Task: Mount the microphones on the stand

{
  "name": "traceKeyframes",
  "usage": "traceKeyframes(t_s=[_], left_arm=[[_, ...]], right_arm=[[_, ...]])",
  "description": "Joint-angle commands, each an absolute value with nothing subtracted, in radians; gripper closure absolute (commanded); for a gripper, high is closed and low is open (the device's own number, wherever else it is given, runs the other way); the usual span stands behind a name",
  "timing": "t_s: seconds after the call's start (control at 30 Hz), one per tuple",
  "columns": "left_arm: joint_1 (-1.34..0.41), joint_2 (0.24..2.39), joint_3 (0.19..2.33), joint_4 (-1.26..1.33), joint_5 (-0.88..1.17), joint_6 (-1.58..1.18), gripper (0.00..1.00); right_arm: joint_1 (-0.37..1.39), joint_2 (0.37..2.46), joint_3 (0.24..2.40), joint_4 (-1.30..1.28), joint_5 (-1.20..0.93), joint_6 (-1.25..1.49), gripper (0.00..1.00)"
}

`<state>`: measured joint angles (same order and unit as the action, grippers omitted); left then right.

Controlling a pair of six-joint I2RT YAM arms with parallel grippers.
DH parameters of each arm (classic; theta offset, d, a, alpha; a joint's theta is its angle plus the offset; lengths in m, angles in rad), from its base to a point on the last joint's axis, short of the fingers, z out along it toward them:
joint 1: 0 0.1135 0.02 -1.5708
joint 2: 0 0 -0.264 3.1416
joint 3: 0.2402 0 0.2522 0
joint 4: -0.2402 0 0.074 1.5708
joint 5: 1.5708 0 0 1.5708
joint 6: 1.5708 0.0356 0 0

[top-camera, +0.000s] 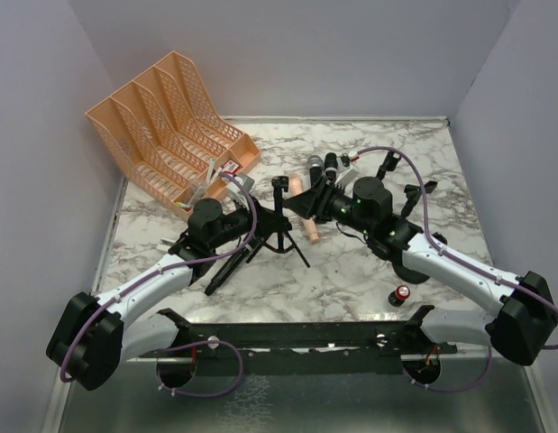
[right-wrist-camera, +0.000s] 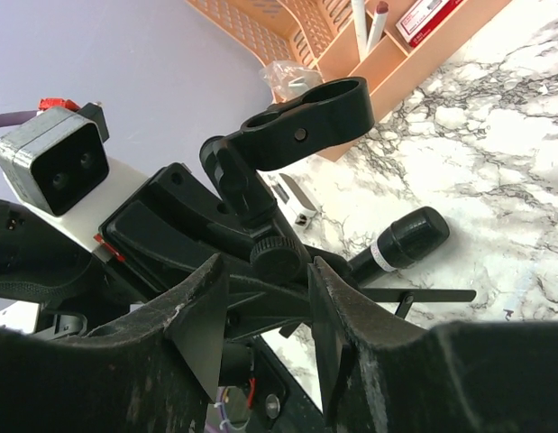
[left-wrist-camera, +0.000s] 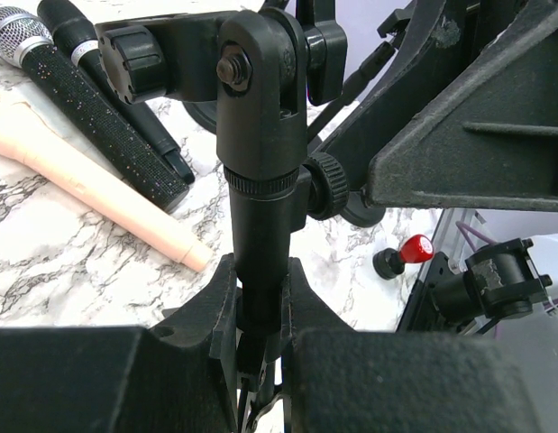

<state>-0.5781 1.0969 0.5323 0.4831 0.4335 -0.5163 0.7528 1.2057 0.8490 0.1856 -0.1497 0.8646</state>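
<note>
Left tool (left-wrist-camera: pixel 260 311) is clamped on the stand (left-wrist-camera: pixel 260 180) pole. Right tool (right-wrist-camera: pixel 265 316) sits half open, gripping nothing I think. The microphones (top-camera: pixel 316 168) lie just beyond it, pointing lengthwise away.

The light is bright and even and comes from above. On the table (top-camera: pixel 351 271) around the stand (top-camera: pixel 279 212) the shadows are short and soft. In the top view, details near the stand look a little soft. In both wrist views the stand is sharp, but the dark foreground in front of it is blurred.
</note>
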Motion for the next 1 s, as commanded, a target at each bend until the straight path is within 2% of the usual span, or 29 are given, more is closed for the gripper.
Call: traceKeyframes(t_s=[0.0,0.13,0.37,0.57,0.73,0.8,0.83,0.93,0.97], left_arm=[[-0.582,1.090,0.576,0.542,0.465,-0.532,1.00],[-0.584,1.094,0.582,0.543,0.485,-0.540,1.00],[-0.584,1.100,0.595,0.543,0.527,-0.554,1.00],[-0.583,1.113,0.634,0.539,0.607,-0.592,1.00],[-0.583,1.129,0.652,0.535,0.646,-0.614,1.00],[-0.583,1.130,0.654,0.535,0.643,-0.609,1.00],[-0.583,1.128,0.655,0.535,0.643,-0.602,1.00],[-0.583,1.114,0.653,0.535,0.625,-0.578,1.00],[-0.583,1.108,0.652,0.535,0.613,-0.566,1.00]], right_arm=[[0.758,1.228,0.858,0.213,-0.171,0.880,0.55],[0.758,1.238,0.859,0.232,-0.210,0.880,0.60],[0.758,1.211,0.830,0.326,-0.276,0.752,0.82],[0.758,1.147,0.772,0.421,-0.481,0.253,0.90],[0.757,1.157,0.864,0.236,-0.604,-0.072,0.96],[0.758,1.167,0.884,0.219,-0.565,-0.051,0.92],[0.758,1.167,0.883,0.231,-0.512,0.003,0.84],[0.758,1.150,0.861,0.259,-0.301,0.246,0.44],[0.758,1.139,0.846,0.268,-0.234,0.332,0.36]])
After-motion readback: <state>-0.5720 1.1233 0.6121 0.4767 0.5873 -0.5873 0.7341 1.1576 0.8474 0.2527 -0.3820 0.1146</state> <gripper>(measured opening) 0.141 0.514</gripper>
